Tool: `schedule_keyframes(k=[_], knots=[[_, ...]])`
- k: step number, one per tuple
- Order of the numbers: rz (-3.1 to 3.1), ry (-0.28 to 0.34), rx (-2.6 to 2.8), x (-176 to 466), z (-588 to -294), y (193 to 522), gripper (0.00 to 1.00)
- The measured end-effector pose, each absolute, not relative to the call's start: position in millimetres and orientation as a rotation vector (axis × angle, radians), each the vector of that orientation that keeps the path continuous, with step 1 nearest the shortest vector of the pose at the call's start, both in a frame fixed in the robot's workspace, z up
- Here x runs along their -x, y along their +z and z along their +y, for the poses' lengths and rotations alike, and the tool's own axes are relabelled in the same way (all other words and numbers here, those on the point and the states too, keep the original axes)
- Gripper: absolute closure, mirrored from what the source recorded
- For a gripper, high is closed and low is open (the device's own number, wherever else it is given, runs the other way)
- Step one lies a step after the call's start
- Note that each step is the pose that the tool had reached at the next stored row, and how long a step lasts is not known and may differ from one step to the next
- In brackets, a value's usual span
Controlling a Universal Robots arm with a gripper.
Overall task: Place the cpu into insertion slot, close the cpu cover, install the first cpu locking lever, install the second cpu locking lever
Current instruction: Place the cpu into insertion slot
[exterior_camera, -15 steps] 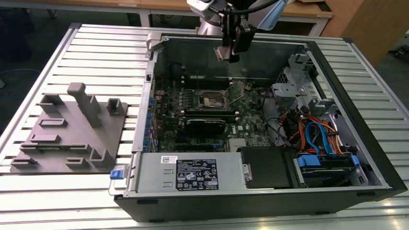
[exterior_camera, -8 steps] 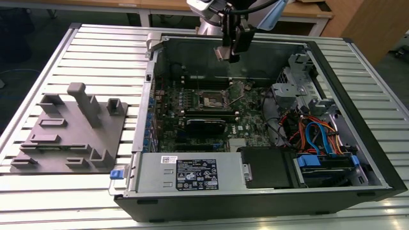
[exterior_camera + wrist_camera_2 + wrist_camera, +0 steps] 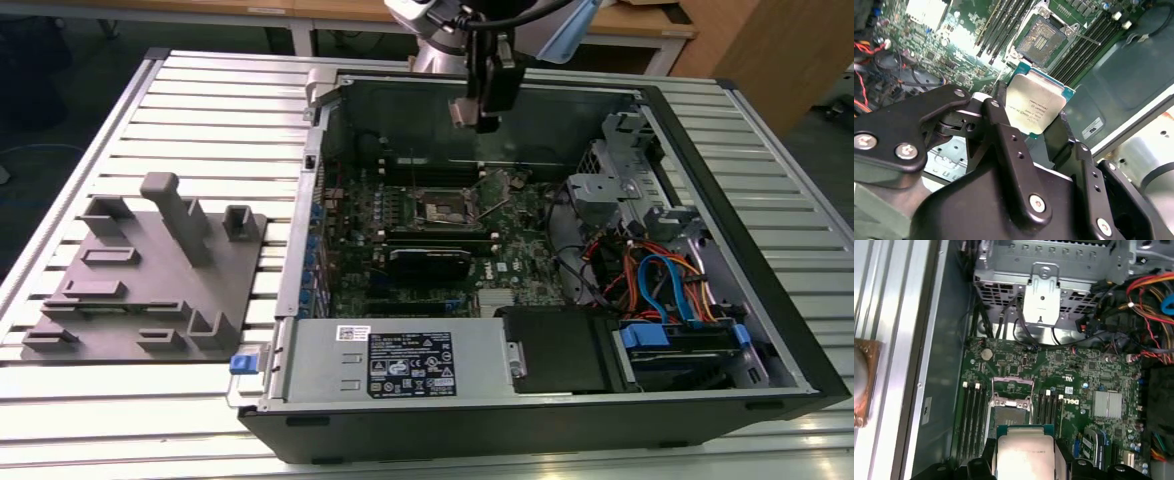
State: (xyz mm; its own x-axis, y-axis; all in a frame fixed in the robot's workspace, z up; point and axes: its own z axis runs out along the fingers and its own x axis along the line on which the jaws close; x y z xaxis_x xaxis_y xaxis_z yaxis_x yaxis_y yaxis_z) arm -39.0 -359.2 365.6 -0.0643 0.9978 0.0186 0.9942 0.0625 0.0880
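Gripper (image 3: 1030,116) is clamped on the cpu (image 3: 1040,99), pinching it by two opposite edges, up in the air over the motherboard (image 3: 1074,365). Below it the insertion slot (image 3: 1043,42) sits open, with memory slots (image 3: 1004,22) on either side, all inside the opened PC case (image 3: 747,200).

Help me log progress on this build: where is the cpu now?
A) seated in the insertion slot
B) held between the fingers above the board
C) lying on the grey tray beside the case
B: the cpu is gripped between the black fingers, and the insertion slot beyond it shows bare.
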Motion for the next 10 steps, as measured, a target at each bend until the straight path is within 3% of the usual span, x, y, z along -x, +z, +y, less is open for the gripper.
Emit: schedule_keyframes(k=[10], knots=[[2.235,0.118,-2.137,39.0,-359.2,365.0,0.46]])
